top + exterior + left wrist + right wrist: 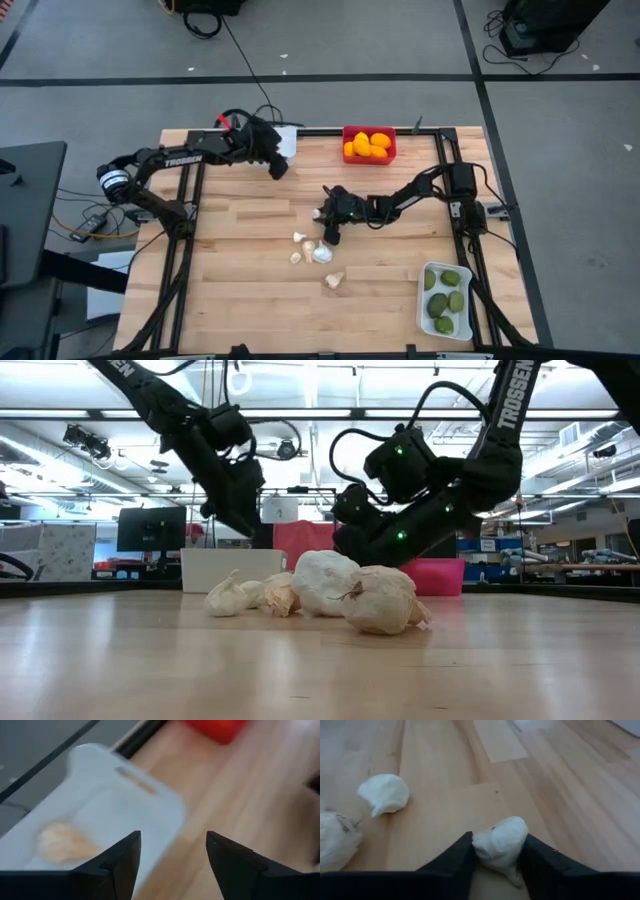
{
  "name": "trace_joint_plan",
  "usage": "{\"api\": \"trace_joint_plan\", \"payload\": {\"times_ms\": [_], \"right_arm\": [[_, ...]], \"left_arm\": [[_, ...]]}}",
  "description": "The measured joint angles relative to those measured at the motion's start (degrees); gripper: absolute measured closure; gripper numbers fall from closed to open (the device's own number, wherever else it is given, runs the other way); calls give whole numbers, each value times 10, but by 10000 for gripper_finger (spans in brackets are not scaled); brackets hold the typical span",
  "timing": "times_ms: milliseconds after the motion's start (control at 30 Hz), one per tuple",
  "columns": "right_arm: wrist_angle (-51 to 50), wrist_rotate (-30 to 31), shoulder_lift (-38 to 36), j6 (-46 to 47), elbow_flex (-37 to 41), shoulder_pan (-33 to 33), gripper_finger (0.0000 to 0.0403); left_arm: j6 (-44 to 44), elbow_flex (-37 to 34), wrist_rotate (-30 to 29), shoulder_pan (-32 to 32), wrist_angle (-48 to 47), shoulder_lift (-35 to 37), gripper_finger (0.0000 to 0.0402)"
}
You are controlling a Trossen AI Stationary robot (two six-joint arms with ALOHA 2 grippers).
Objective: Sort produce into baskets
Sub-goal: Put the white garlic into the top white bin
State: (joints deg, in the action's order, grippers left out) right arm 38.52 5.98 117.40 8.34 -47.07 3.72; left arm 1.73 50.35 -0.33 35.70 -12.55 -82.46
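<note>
Wooden table [240, 290] | grey floor [100, 50] | garlic bulbs [312, 252] scattered mid-table

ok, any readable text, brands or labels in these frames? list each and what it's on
"TROSSEN": white lettering on the left arm, high view.
"TROSSEN": on the right arm, low view, reading up the link.
Lettering on the left arm's link at the low view's top left is cut off, unreadable.
No labels on the baskets or produce.

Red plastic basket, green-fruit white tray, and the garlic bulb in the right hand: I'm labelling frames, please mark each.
Red plastic basket [391, 154], high view, its right rim.
White tray of green fruits [421, 300], high view, left rim.
Whitish garlic bulb [500, 840], right wrist view, its middle.
</note>
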Motion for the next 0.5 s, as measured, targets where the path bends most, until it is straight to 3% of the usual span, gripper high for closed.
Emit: {"api": "trace_joint_plan", "payload": {"times_ms": [133, 300, 500], "right_arm": [[-6, 1, -13, -9, 1, 1, 325], [4, 31, -22, -57, 1, -3, 326], [36, 162, -22, -120, 1, -23, 310]], "left_arm": [[9, 0, 4, -47, 17, 0, 183], [75, 0, 28, -103, 53, 0, 186], [128, 0, 62, -141, 74, 0, 186]]}}
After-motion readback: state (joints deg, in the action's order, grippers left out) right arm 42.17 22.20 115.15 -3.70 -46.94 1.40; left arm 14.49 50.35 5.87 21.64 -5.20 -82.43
